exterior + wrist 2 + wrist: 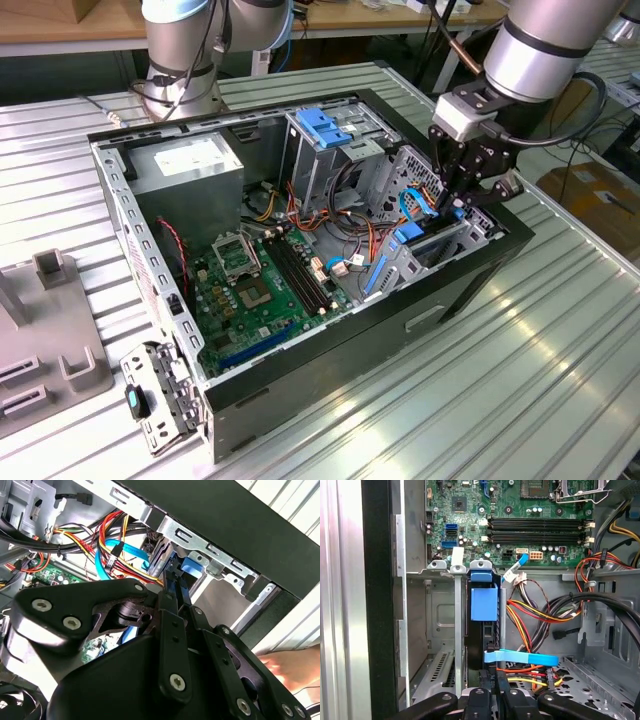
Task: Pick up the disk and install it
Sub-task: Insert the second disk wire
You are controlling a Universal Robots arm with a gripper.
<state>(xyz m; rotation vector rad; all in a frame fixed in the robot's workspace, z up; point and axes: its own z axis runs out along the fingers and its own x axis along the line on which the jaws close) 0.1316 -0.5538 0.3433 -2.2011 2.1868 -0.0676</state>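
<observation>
While the black two-fingered gripper (458,200) reaches into the open black computer case (330,360), its fingers pinch the dark, blue-framed disk (484,605). The disk stands on edge in the grey metal drive bay (457,630), beside the green motherboard (510,510).

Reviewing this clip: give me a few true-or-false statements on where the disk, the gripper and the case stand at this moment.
1. The dark hard drive in its bright blue plastic carrier stands on edge in the grey metal drive bay. True.
2. The black gripper hovers over the grey power supply box. False: it is at the drive bay, by the disk.
3. The black computer case has its side open, showing the green motherboard. True.
4. The case stands on a wooden floor. False: it lies on a ribbed metal table.
</observation>
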